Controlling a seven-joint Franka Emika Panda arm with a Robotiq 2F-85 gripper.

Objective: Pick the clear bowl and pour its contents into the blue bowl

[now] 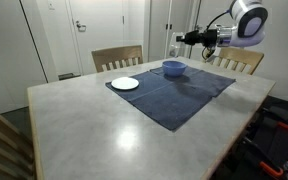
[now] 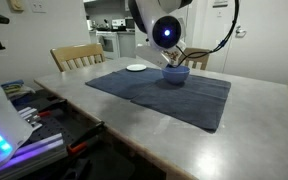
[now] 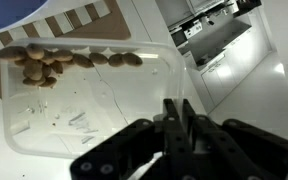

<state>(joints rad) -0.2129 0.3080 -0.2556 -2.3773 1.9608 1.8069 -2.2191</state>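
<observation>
Altogether one clear bowl (image 3: 84, 100), one blue bowl (image 1: 173, 68)

Both exterior views show you the bench (image 1: 84, 130) from mid-distance, sharing the blue bowl (image 1: 173, 68). Your wrist view looks closely into the clear bowl (image 3: 94, 100).
</observation>
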